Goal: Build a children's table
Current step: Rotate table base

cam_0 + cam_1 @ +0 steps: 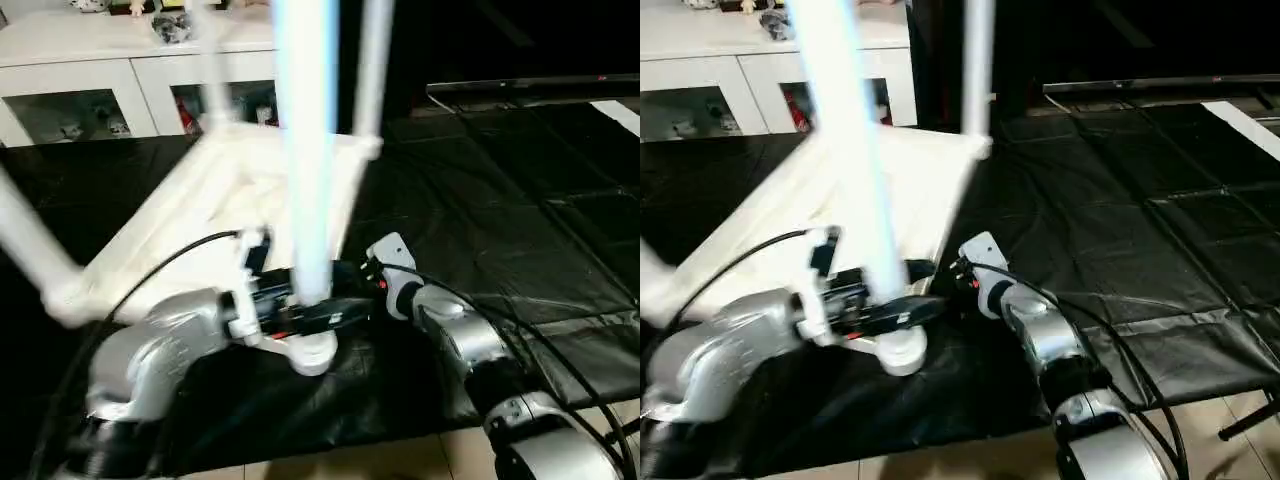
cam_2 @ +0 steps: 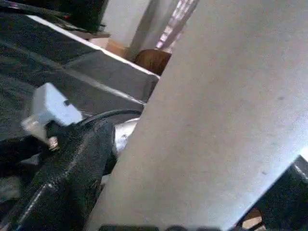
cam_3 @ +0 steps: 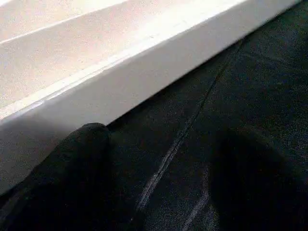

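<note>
On the black floor mat [image 1: 520, 230] my upturned table [image 1: 190, 240] lies, legs up. My left hand [image 1: 310, 315] brackets the near-corner leg [image 1: 305, 150], my right hand [image 1: 940, 275] spread beside the rim; an unseated leg could tip out.

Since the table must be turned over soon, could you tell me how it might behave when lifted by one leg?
The table lies upside down on the black mat. Hollow white plastic probably makes it light. The near leg is long and smooth, so it may slip, and its corner socket could flex.

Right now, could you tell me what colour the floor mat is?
Black floor mat, clearest in the right eye view.
</note>
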